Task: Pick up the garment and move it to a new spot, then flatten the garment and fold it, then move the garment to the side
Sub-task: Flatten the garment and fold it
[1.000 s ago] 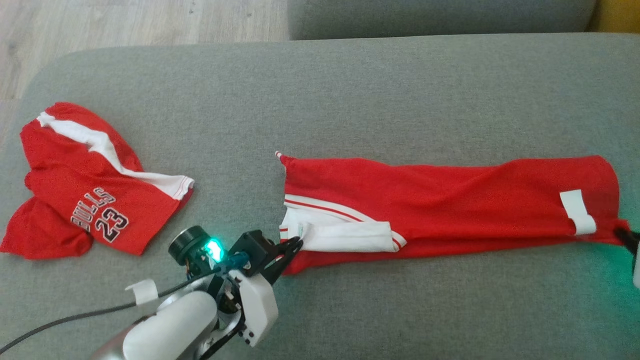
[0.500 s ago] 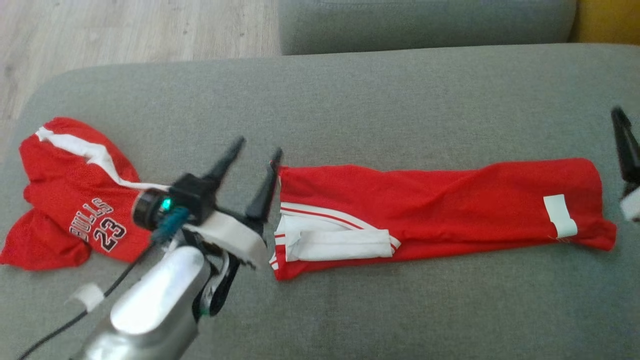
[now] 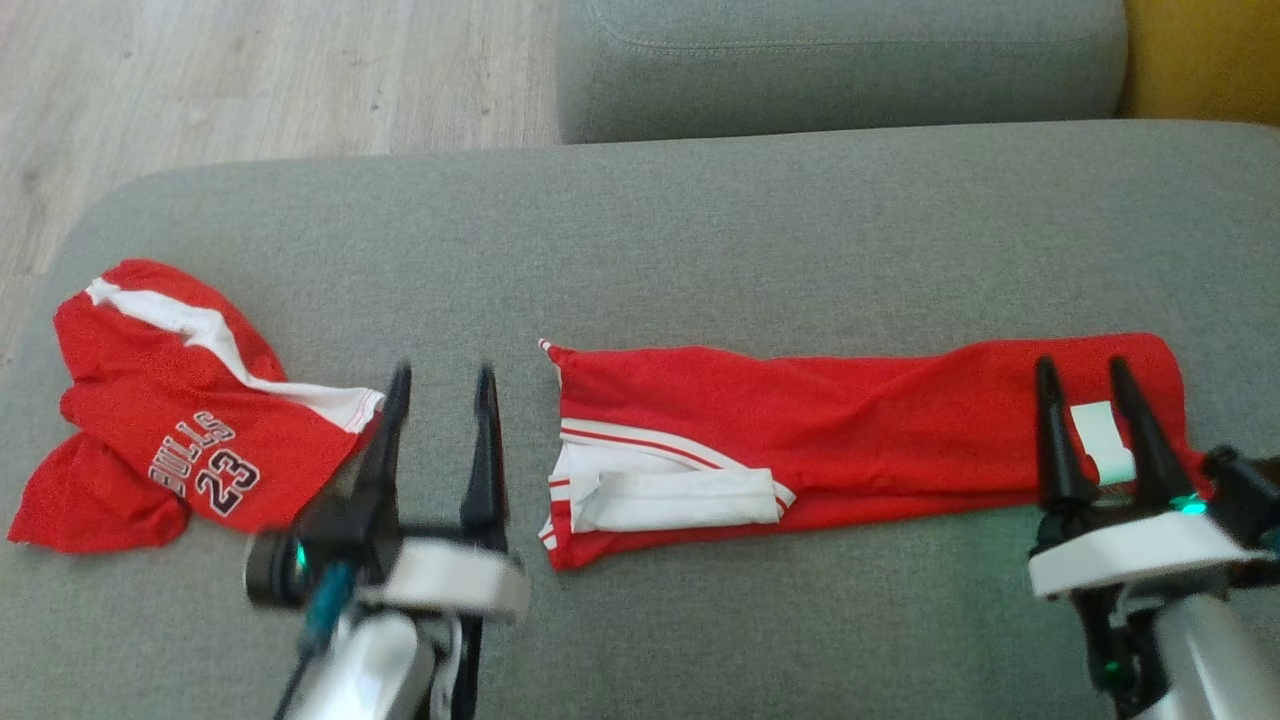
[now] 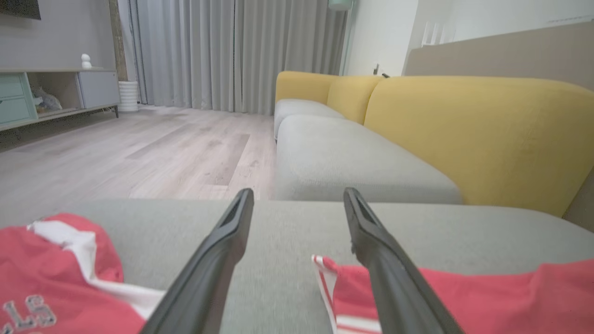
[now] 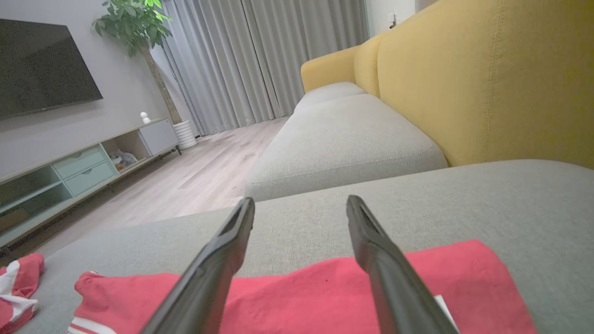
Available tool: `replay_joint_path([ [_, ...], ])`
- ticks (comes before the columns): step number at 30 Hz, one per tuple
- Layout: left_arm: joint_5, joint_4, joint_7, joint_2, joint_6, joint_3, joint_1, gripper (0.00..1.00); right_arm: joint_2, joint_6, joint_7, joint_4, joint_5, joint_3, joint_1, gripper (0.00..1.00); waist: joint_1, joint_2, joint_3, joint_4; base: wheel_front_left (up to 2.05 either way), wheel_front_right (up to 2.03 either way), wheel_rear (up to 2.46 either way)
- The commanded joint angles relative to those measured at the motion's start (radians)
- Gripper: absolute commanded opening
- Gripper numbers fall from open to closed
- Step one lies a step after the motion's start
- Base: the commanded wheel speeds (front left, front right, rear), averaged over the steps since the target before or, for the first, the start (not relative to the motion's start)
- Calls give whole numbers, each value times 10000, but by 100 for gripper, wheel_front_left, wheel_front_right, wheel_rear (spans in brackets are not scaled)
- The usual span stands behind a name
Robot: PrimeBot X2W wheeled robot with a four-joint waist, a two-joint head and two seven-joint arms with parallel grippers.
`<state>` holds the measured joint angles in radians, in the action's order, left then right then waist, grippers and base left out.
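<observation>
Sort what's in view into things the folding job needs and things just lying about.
Job: red garment with white trim, left gripper, right gripper, grey sofa seat.
Lying about: crumpled Bulls 23 jersey, yellow backrest, television, potted plant.

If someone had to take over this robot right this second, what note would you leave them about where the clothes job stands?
Grippers: the left gripper has its jaws open and empty, over the grey sofa cushion between the two red pieces. The right gripper has its jaws open and empty, over the right end of the long red garment, by its white tag.
Things: the long red garment lies on the cushion as a narrow strip. A crumpled Bulls jersey lies to the left.
Done: it looks flattened and folded lengthwise.
Left: probably fold it shorter, then move it aside.
</observation>
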<state>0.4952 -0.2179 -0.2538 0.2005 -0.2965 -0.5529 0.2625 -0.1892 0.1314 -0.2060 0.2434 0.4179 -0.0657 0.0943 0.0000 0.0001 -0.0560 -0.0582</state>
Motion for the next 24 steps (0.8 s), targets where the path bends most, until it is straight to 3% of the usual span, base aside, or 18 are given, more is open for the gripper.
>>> replay_joint_path([
  [1,-242,331,-77,30,111,569,-13,100,15,-7,-161,-236,-211,-204,190,100,0,-1,25,-8,0,0,0],
  [5,-772,230,-78,-368,548,1141,-831,100,352,-7,-318,33,-636,-168,8,100,0,-1,130,-51,0,0,0],
  [12,-1551,36,-79,-928,1280,1748,-1076,100,209,-7,56,578,-1450,530,305,100,0,-1,73,-223,0,0,0],
  [14,-1599,8,-79,-1065,1472,1920,-1030,100,150,-7,494,955,-2010,1161,487,100,0,-1,-81,-252,0,0,0],
  [15,-1661,-3,-79,-1180,1658,2037,-914,100,293,-7,851,1338,-2604,2137,764,100,0,-1,-298,-301,0,0,0],
  [18,-1802,-36,-79,-1306,1859,2136,-731,100,660,-7,1283,1775,-3540,3574,1244,100,0,-1,-652,-366,0,0,0],
  [24,-2061,-205,-79,-1422,2127,2364,-471,100,1234,-7,2355,2619,-4601,5385,2059,100,0,-1,-1249,-377,0,0,0],
])
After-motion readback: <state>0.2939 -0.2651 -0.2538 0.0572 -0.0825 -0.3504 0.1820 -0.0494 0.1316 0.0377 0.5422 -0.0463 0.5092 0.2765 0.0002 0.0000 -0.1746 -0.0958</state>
